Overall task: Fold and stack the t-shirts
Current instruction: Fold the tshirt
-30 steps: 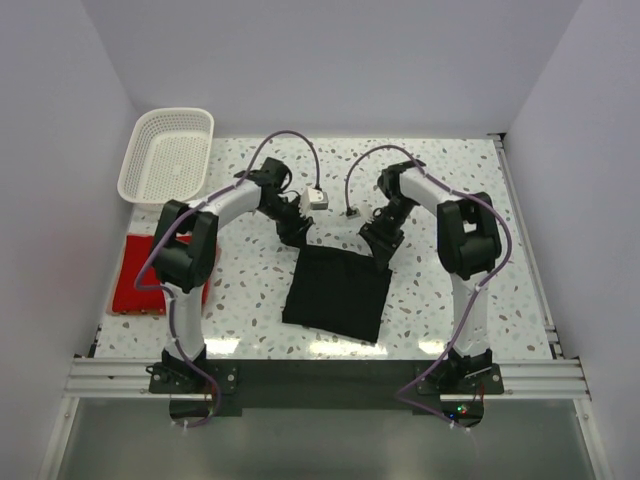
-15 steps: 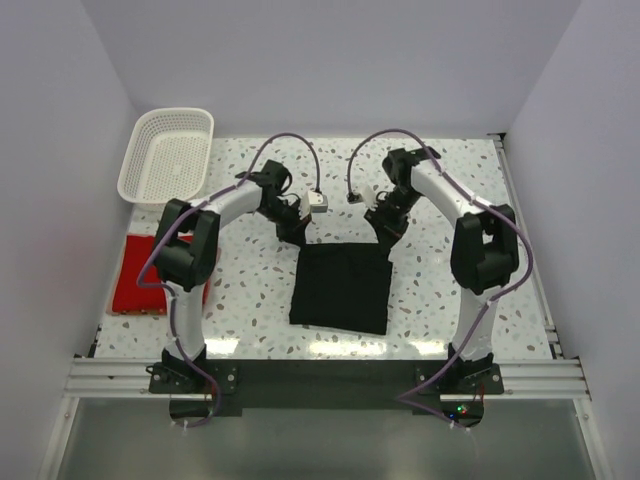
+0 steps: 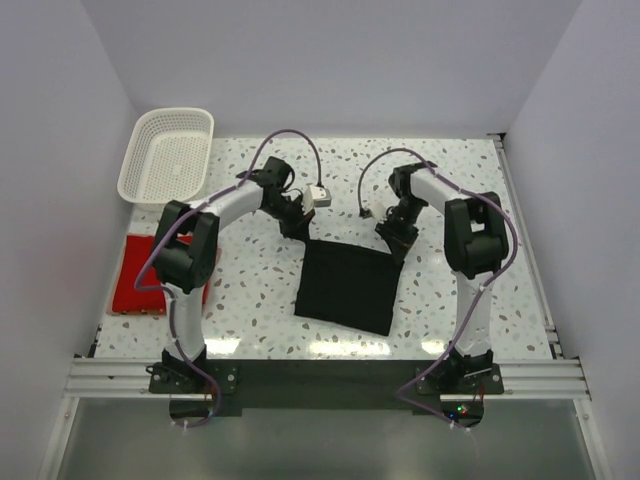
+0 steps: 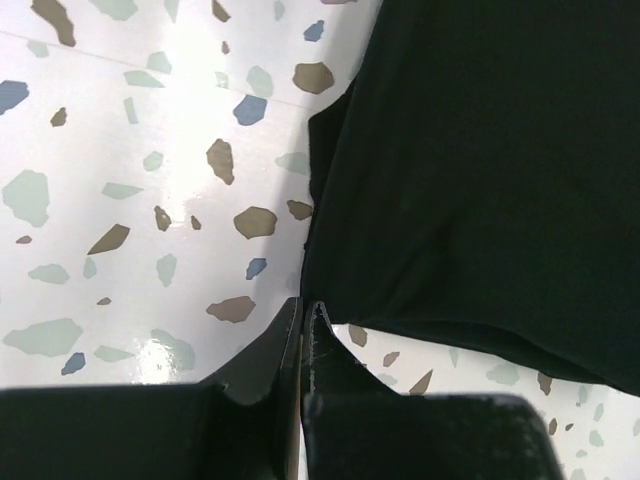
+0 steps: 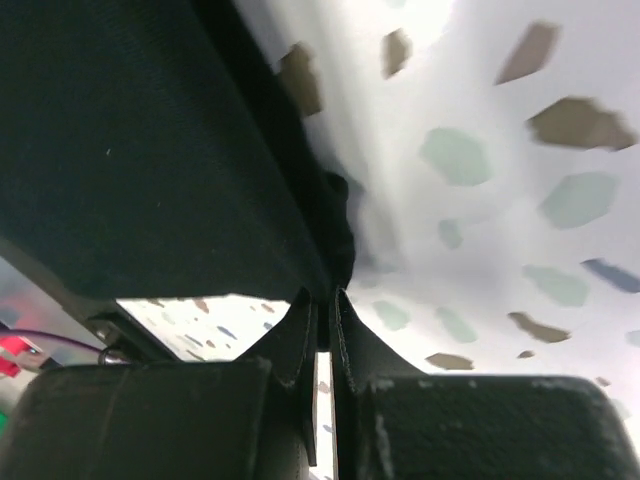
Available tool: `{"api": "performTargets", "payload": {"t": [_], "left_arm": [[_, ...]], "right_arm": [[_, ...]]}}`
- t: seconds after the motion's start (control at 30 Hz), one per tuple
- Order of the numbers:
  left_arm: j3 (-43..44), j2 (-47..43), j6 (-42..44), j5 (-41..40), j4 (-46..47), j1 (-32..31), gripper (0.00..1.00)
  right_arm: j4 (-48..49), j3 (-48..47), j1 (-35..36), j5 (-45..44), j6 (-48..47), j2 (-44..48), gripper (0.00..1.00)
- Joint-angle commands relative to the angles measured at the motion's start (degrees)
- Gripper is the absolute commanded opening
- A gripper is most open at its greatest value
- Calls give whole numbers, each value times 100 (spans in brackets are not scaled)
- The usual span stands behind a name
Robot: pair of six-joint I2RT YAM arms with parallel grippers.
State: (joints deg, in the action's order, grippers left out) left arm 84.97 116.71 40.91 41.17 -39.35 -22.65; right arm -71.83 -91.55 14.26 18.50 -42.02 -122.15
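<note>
The black t-shirt [image 3: 347,288] lies folded into a rough square at the middle of the speckled table. My left gripper [image 3: 298,230] is at its far left corner, and in the left wrist view the jaws [image 4: 305,306] are shut with the tip of the black cloth [image 4: 480,170] pinched between them. At the far right corner my right gripper [image 3: 393,244] is shut on the shirt's edge; the right wrist view shows dark cloth [image 5: 130,150] running down between the fingertips [image 5: 322,298]. The red t-shirt [image 3: 135,275] lies flat at the table's left edge, partly hidden by the left arm.
A white lattice basket [image 3: 205,150] stands at the back left corner. White walls close in the table on three sides. A metal rail [image 3: 320,375] holding both arm bases runs along the near edge.
Both grippers have gone from partly open to shut at the black t-shirt's far corners. The right arm swung outward, then back in, and the shirt has shifted slightly to the right.
</note>
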Motion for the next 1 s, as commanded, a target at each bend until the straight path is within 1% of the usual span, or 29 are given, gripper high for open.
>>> {"api": "performTargets", "payload": {"t": [0.0, 0.1, 0.23, 0.33, 0.43, 0.47, 0.5, 0.53, 0.57, 0.6, 0.67, 0.7, 0.77, 0.83, 0.87, 0.9, 0.97], "left_arm": [[204, 167, -346, -697, 244, 121, 0], [266, 343, -548, -925, 454, 147, 0], [458, 581, -733, -1137, 657, 252, 0], [521, 643, -821, -1313, 823, 367, 0], [599, 590, -943, -1313, 938, 472, 0], [617, 555, -970, -1278, 947, 542, 7], [626, 416, -1014, -1104, 964, 586, 14], [600, 310, -1040, -946, 965, 639, 19], [574, 187, -1067, -796, 973, 753, 32], [513, -145, -1093, -577, 1000, 789, 37], [328, -498, -1129, -382, 983, 798, 45], [249, -848, -1129, -181, 982, 763, 51], [-41, -1166, -1418, -48, 1061, 606, 56], [-190, -1439, -1734, 207, 965, 430, 56], [-243, -1492, -1892, 303, 965, 228, 56], [-322, -1545, -2276, 583, 1043, 122, 55], [-603, -1528, -2726, 909, 1227, -150, 54]], "right_arm": [[3, -451, -125, -717, 176, -238, 0], [64, -959, -117, -708, 299, -493, 0], [187, -1329, -117, -804, 423, -722, 0], [266, -1637, -125, -822, 554, -863, 0], [258, -2032, -108, -804, 704, -960, 0], [231, -2155, -125, -769, 747, -977, 2], [179, -2279, -117, -700, 835, -969, 22], [4, -2532, -125, -516, 879, -943, 33], [-76, -2648, -125, -384, 923, -829, 43], [-163, -2727, -125, -252, 993, -706, 55], [-269, -2763, -125, 144, 1082, -460, 65], [-279, -2659, -125, 249, 1160, -146, 75], [-270, -2492, -117, 688, 1275, 155, 77], [-322, -2158, -125, 1031, 1415, 498, 77], [-366, -2009, -117, 1581, 1477, 586, 77], [-375, -1616, -108, 1856, 1617, 761, 77], [-209, -1122, -73, 2375, 1819, 911, 77]]}}
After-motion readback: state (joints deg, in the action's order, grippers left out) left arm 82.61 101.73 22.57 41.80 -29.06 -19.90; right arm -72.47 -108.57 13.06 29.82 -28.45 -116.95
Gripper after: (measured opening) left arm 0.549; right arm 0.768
